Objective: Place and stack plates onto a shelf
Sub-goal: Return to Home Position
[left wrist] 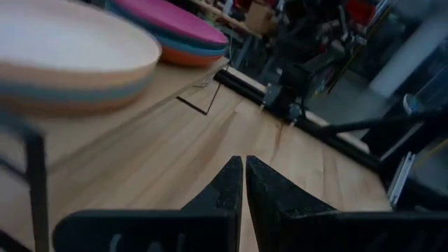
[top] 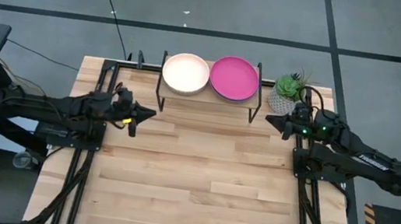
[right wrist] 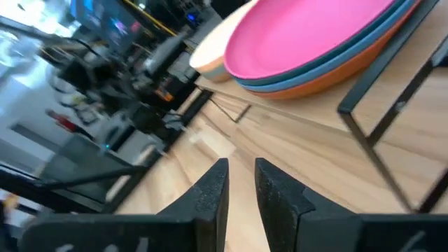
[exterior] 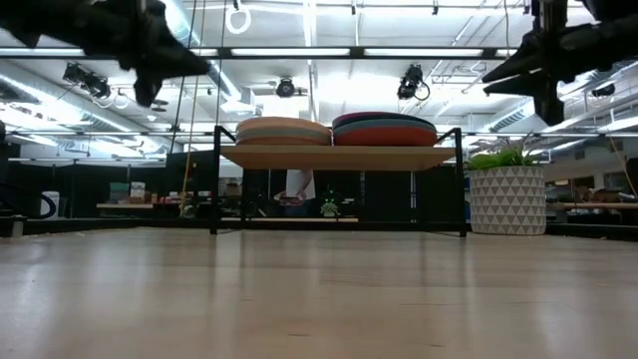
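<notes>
The shelf stands at the table's far middle on thin black legs. Two stacks of plates rest on its wooden top. The left stack has a cream plate on top, with tan and teal rims under it. The right stack has a magenta plate on top, over blue and orange-red ones. My left gripper hovers shut, left of the shelf's near left leg. My right gripper hovers right of the shelf's near right leg, its fingers a narrow gap apart. Neither holds anything.
A potted plant in a white patterned pot stands just right of the shelf, close behind my right gripper. The wide wooden tabletop stretches from the shelf to the near edge. Black frame rails run along both sides.
</notes>
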Robot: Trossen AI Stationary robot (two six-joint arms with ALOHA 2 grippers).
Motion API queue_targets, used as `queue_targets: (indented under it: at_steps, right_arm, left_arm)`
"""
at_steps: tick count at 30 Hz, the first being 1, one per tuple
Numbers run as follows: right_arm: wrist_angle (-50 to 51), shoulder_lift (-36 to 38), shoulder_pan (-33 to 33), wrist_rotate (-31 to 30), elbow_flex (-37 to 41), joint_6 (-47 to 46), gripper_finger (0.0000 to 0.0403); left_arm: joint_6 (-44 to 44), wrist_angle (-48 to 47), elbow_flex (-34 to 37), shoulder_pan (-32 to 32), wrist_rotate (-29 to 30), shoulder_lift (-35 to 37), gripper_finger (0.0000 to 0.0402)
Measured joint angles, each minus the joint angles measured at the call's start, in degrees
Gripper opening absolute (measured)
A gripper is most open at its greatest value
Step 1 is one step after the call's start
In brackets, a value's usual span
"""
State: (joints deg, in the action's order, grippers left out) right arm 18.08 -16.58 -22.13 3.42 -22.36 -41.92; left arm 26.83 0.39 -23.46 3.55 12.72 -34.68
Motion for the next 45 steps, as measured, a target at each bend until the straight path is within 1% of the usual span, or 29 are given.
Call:
queue_targets:
  at_steps: [6,12,23,28,30,33,35,38,40,42,43,45]
  right_arm:
    - [-5.9,2.4,0.0,2.1,5.2,-3.5,0.0072]
    - [-6.2,4.1,0.0,2.4,8.0,-4.7,0.0068]
    - [-6.5,9.7,0.0,3.6,11.3,-6.4,0.0046]
    - [-6.5,13.4,0.0,4.2,13.3,-8.9,0.0037]
    - [-6.5,14.7,0.0,4.6,14.7,-10.4,0.0036]
    - [-6.5,15.8,0.0,5.4,16.7,-11.9,0.0036]
    - [-6.8,16.0,0.0,5.0,17.9,-13.2,0.0036]
    - [-7.5,15.3,0.0,0.8,18.0,-11.9,0.0036]
    - [-7.2,15.0,0.0,-2.9,18.0,-9.4,0.0036]
    - [-7.1,14.7,0.0,-4.2,18.0,-5.0,0.0036]
    - [-7.2,14.6,0.0,-4.2,18.0,-1.6,0.0036]
    - [-7.1,14.4,0.0,-3.3,18.0,7.2,0.0036]
  left_arm:
    - [6.1,5.3,9.0,0.0,0.3,6.9,0.0025]
    - [10.4,6.7,14.8,0.0,0.9,11.9,0.0025]
    - [13.3,6.6,19.8,0.0,1.8,19.0,0.0025]
    - [15.1,6.7,22.7,0.0,3.2,22.0,0.0025]
    - [16.3,5.1,22.9,0.0,3.7,22.8,0.0025]
    - [16.3,4.5,22.9,0.0,5.7,22.8,0.0025]
    - [16.6,4.6,22.9,0.0,8.1,22.8,0.0025]
    - [18.0,4.7,23.0,0.0,12.6,22.7,0.0025]
    - [17.1,4.6,23.0,0.0,12.8,22.7,0.0025]
    - [12.7,4.4,22.9,0.0,11.4,22.7,0.0025]
    - [8.6,4.3,22.9,0.0,10.8,22.7,0.0025]
    - [-2.9,4.1,22.9,0.0,9.9,22.7,0.0025]
